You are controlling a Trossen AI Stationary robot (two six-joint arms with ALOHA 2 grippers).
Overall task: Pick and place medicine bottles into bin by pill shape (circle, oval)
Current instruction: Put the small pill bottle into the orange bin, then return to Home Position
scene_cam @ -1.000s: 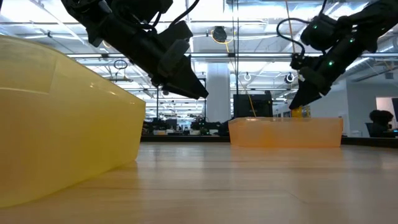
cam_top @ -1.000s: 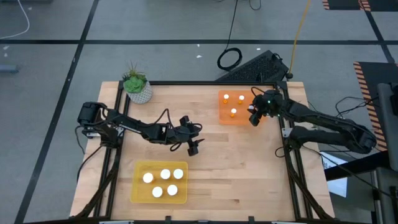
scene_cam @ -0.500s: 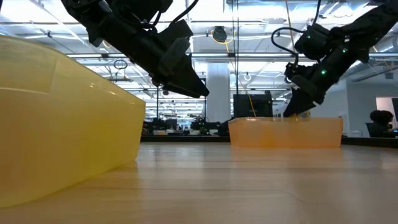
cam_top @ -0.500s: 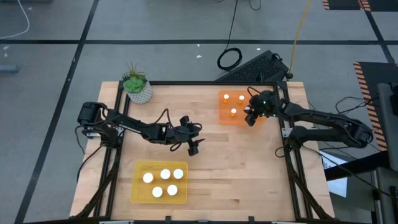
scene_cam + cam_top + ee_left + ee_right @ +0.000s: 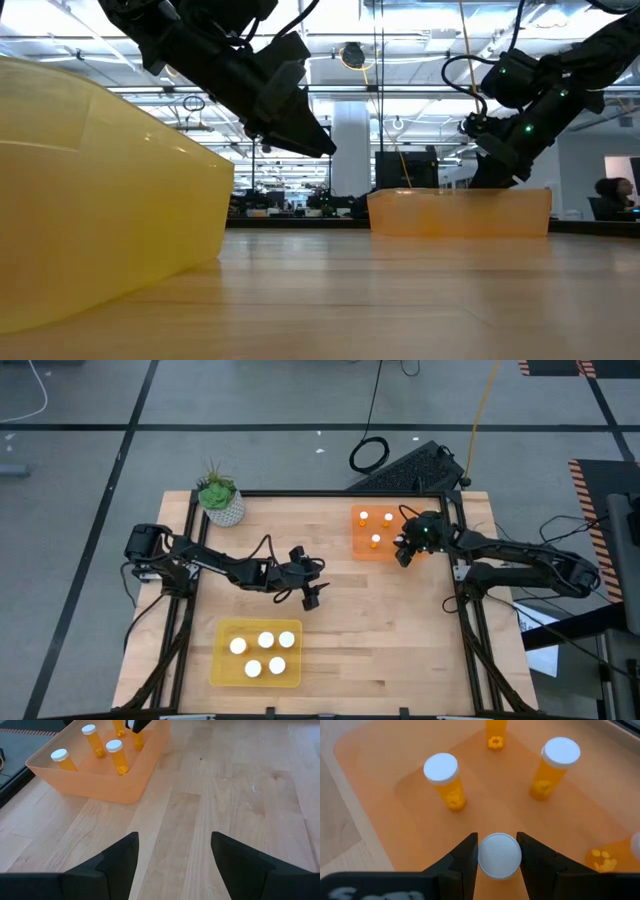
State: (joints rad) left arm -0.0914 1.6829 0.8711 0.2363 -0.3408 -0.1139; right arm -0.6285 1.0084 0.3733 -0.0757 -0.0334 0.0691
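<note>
The orange bin (image 5: 357, 552) lies at the table's far right, with four medicine bottles (image 5: 375, 541) standing upright in it. My right gripper (image 5: 403, 552) reaches down into the bin's near right part, shut on another white-capped bottle (image 5: 499, 856). The yellow bin (image 5: 222, 660) sits near the front left and holds several upright bottles (image 5: 265, 641). My left gripper (image 5: 312, 600) hangs open above the bare table middle, nothing between its fingers (image 5: 120, 855). My right gripper pinches the bottle's round white cap (image 5: 486, 857) by its sides between the two fingers (image 5: 465, 860), which come from above and point down. The bottle stands upright below them, inside the orange bin. The cap hides its body, and I cannot tell whether it rests on the floor.
A white pot with a green plant (image 5: 221, 500) stands at the far left corner. Bare wood lies between the two bins. In the low view the yellow bin's wall (image 5: 100, 200) fills the left foreground.
My right gripper has gone down with its bottle into the orange bin; its fingertips now sit behind the bin's wall in the low view. It stays shut on the bottle.
</note>
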